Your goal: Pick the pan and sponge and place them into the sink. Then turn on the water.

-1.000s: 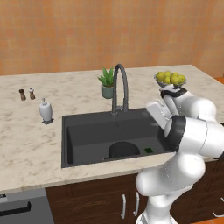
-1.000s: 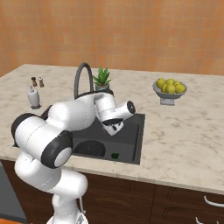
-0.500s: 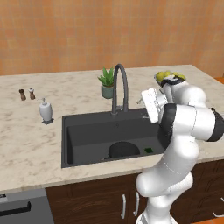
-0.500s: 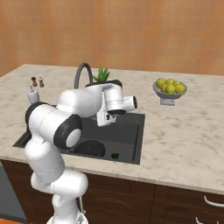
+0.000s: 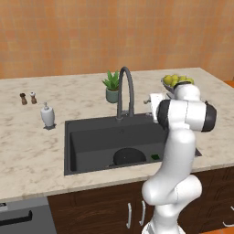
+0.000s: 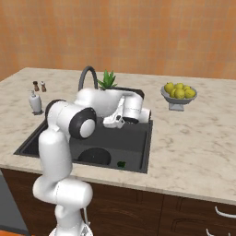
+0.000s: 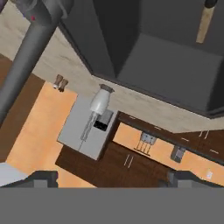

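Judging from how things lie, my biggest worry is the arm itself: the end effector [image 6: 115, 120] hangs with its jaws spread wide and nothing between them, over the right part of the sink [image 5: 91, 146], close beside the faucet [image 5: 124, 91], and a careless swing toward the faucet could knock into the arched neck instead of working it. No water runs yet, so that step is what remains. Next down in size, the pan [image 5: 129, 156] already lies in the basin with its wooden handle [image 7: 204, 24] (plain to see in the hand view) stretched across the basin floor; if the arm dips low it may catch that handle and shift the pan. The potted plant [image 5: 111, 87] stands on the table just behind the faucet, near enough to be tipped by an overshoot. Smallest of all, the sponge [image 5: 155, 156] sits in the sink right beside the pan, and I judge it safe unless the pan gets shoved.
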Robot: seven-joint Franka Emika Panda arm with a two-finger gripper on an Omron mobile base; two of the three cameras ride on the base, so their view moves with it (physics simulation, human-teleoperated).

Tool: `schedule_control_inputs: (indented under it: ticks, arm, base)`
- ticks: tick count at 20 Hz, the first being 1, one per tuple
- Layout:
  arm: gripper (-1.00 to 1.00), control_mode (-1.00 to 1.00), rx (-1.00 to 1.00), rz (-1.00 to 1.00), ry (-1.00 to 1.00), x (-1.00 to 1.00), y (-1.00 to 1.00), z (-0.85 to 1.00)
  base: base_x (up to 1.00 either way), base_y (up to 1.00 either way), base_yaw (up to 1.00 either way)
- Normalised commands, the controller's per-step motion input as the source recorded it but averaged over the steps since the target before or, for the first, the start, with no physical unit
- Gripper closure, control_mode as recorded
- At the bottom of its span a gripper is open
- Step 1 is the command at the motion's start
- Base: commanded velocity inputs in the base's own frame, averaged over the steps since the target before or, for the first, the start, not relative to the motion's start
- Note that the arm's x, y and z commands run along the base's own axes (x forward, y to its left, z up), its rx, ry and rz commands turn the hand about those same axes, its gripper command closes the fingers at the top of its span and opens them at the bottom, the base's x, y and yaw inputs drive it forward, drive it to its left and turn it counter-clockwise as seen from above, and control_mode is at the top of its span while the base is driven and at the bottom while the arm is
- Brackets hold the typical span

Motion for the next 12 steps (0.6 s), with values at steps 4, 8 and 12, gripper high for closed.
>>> schedule_control_inputs:
  ticks: [4,8,12]
  arm:
    - [-1.0,-1.0,0.14,-0.19,0.36,0.25,0.43,0.0]
    - [-1.0,-1.0,0.05,-0.14,0.15,0.33,0.3,-0.04]
    - [-1.0,-1.0,0.06,-0.07,0.07,0.44,0.0,-0.21]
  base:
    - [0.0,0.0,0.0]
    - [0.0,0.0,0.0]
    - [0.0,0.0,0.0]
